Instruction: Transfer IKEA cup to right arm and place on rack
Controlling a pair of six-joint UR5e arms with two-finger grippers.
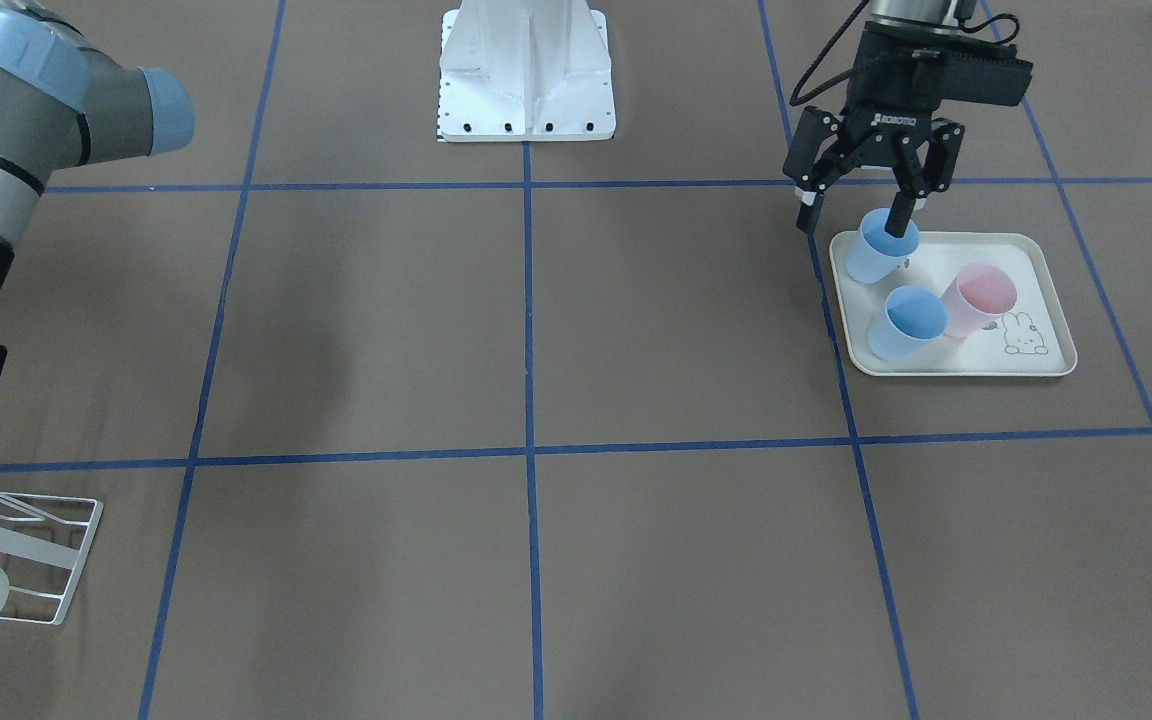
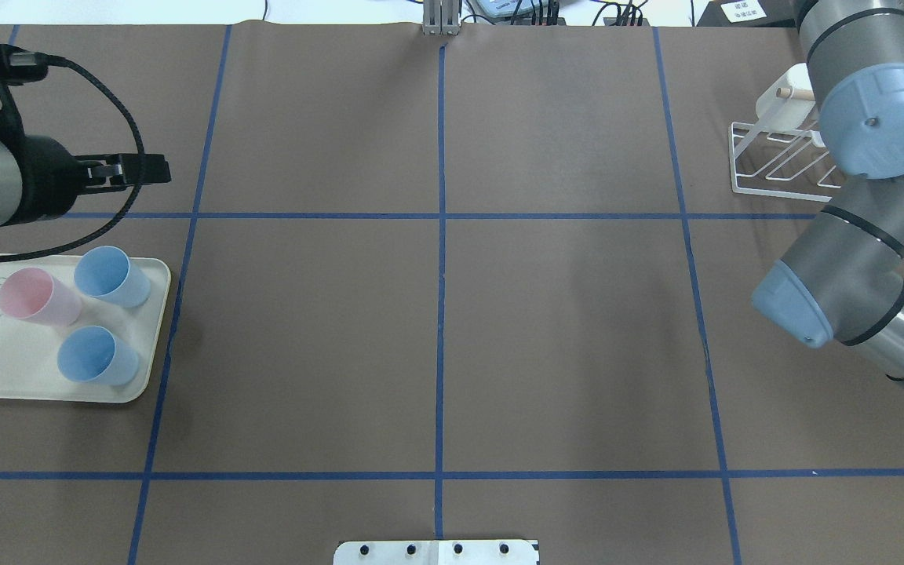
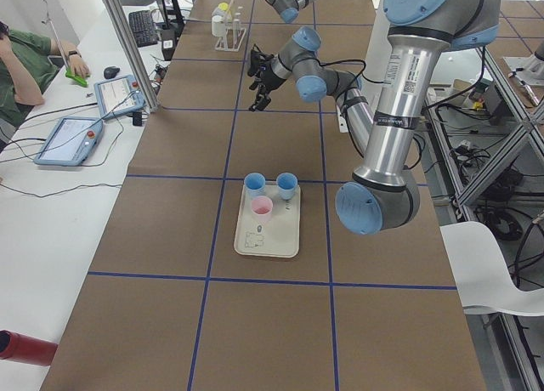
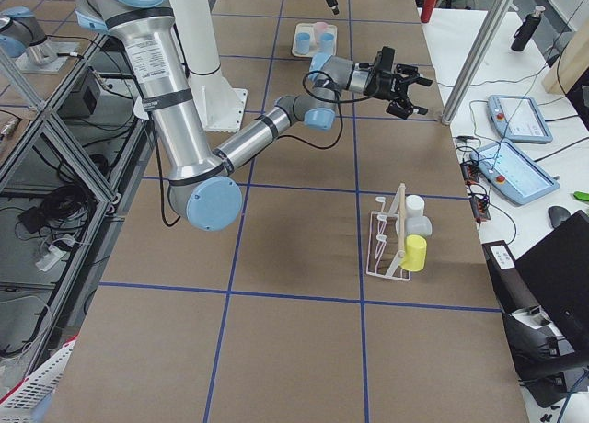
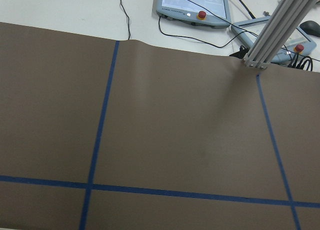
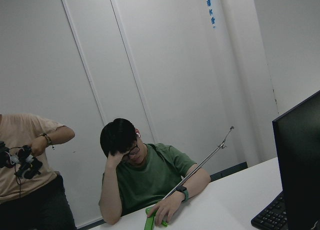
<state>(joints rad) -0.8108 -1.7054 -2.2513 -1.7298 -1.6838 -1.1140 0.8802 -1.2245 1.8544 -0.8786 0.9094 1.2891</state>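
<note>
The left gripper (image 1: 853, 228) was held apart, raised near the tray (image 1: 936, 371); a blue cup's (image 1: 874, 258) wall needed to be straddled squarely.

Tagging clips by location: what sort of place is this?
Probably a robotics lab: grey, blue-capped robot arms, a brown table gridded with blue tape, touchscreen control pendants on a side desk.

brown table covering (image 2: 562, 329) with blue tape grid (image 2: 441, 314), white wall panels (image 6: 165, 65), white desk (image 6: 235, 205)
</note>
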